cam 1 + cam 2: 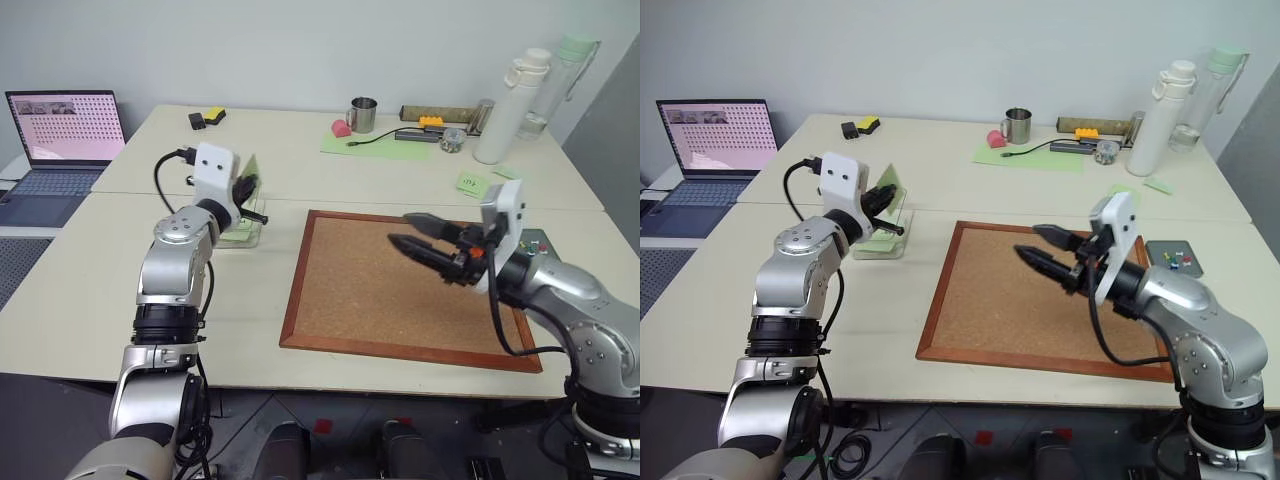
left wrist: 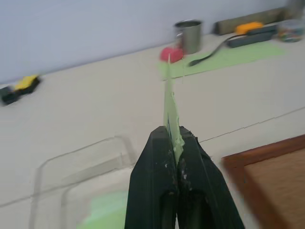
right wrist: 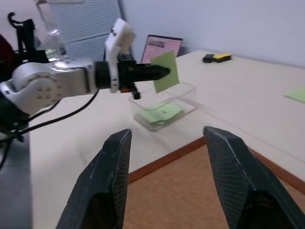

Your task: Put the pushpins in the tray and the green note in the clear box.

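Cork board [image 1: 400,290]: lay nearest on the counter [image 1: 80,290].
Right gripper [image 1: 412,232]: hovered over the board, fingers partly open, holding nothing.
Left gripper [image 3: 164,71]: fingers clenched on the green note [image 3: 167,70], held upright above the clear box [image 3: 164,107].
Clear box: stood just left of the board, another green sheet lying inside.
Tray [image 1: 1174,258]: sat right of the board, pushpins [image 1: 1175,259] in it.
Mug [image 1: 1017,125]: stood far back.
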`<action>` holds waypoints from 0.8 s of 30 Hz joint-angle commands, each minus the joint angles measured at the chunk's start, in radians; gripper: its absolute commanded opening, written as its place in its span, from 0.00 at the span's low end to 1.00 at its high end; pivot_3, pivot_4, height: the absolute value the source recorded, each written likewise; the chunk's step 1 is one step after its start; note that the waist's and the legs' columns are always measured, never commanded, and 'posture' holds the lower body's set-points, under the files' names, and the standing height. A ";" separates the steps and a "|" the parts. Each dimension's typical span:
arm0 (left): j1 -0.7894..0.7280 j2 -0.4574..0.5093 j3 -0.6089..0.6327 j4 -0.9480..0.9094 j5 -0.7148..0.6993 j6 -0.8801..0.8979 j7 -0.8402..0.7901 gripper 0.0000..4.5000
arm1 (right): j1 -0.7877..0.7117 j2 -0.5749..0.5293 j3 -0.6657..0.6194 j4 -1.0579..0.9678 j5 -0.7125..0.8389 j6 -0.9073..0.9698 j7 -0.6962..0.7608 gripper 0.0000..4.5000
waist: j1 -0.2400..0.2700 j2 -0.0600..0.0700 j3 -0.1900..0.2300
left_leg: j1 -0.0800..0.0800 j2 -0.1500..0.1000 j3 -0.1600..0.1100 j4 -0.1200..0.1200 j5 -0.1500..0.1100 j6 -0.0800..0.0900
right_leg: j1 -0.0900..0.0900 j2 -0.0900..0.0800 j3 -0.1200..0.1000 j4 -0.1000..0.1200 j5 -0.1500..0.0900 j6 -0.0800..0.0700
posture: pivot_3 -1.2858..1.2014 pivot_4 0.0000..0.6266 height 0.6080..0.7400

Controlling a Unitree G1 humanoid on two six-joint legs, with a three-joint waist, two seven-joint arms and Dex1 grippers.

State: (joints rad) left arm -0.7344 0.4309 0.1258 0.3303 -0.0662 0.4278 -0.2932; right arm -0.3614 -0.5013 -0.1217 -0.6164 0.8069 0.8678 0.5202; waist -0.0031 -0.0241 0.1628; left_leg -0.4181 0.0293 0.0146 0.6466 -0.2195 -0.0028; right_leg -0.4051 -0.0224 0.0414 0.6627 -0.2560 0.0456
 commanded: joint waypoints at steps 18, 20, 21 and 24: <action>-0.029 0.013 -0.066 0.060 0.046 -0.154 -0.035 0.42 | 0.074 -0.056 -0.047 -0.075 0.043 -0.012 -0.103 0.57 | -0.001 -0.001 0.001 | 0.000 0.001 0.001 -0.001 0.000 0.000 | -0.001 0.000 0.000 0.000 0.000 0.000 | 0.52 0.24 1.00; 0.001 0.021 -0.083 -0.038 -0.023 -0.107 -0.170 0.42 | 0.097 -0.095 -0.066 -0.067 0.025 -0.024 -0.082 0.57 | 0.001 -0.002 0.001 | -0.001 0.001 0.001 -0.001 0.000 0.000 | -0.001 0.000 0.000 0.000 0.000 0.000 | 0.52 0.24 1.00; 0.023 0.031 -0.095 -0.103 -0.069 -0.063 -0.245 0.42 | 0.110 -0.118 -0.082 -0.060 0.022 -0.028 -0.067 0.57 | 0.001 -0.002 0.001 | -0.001 0.001 0.001 -0.001 0.000 0.000 | -0.001 0.000 0.000 0.000 0.000 0.000 | 0.52 0.24 1.00; 0.103 0.090 -0.156 -0.295 -0.164 0.021 -0.453 0.42 | 0.163 -0.208 -0.129 -0.024 0.002 -0.042 0.003 0.57 | -0.002 -0.002 0.001 | -0.001 0.001 0.002 -0.001 0.000 0.000 | -0.001 0.000 0.001 -0.001 0.000 0.000 | 0.52 0.24 1.00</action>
State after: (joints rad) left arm -0.6616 0.4847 0.0013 0.1786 -0.1544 0.3983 -0.6070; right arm -0.2191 -0.6633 -0.1908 -0.6509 0.8282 0.8543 0.4729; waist -0.0052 -0.0265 0.1642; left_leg -0.4190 0.0298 0.0168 0.6453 -0.2195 -0.0029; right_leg -0.4059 -0.0226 0.0426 0.6609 -0.2561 0.0452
